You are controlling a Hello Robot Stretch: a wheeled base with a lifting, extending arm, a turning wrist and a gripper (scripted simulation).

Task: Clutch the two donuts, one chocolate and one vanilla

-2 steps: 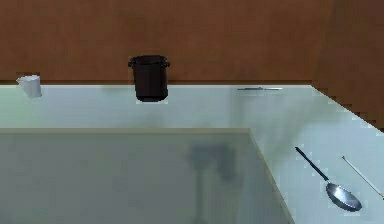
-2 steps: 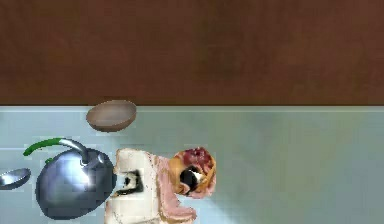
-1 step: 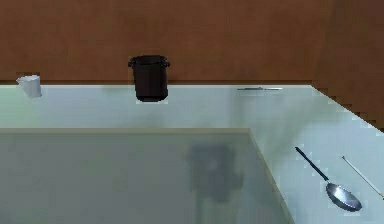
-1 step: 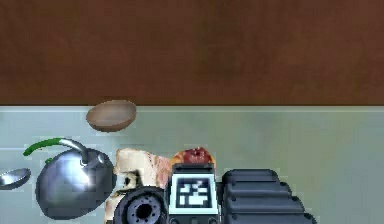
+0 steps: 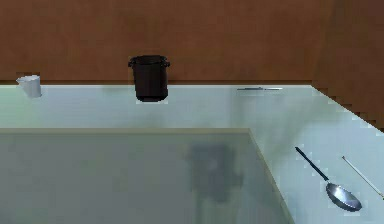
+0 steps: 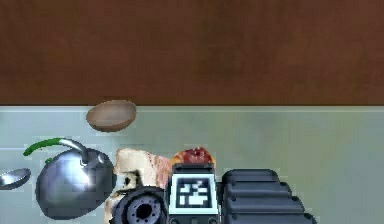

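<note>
Brown bowl (image 6: 110, 116), contents hidden, beyond pale lump (image 6: 140, 162) and reddish lump (image 6: 195, 157), perhaps donuts, by gripper (image 6: 140, 206); its hold untellable.

In the arm side view the end effector (image 6: 140, 208) is cut by the bottom edge and its far end is unclear, so whether it holds anything cannot be told. Behind it a pale lump (image 6: 134, 163) and a reddish-brown lump (image 6: 195, 157) are partly hidden. A spoon (image 6: 10, 179) is clipped at the left edge.
</note>
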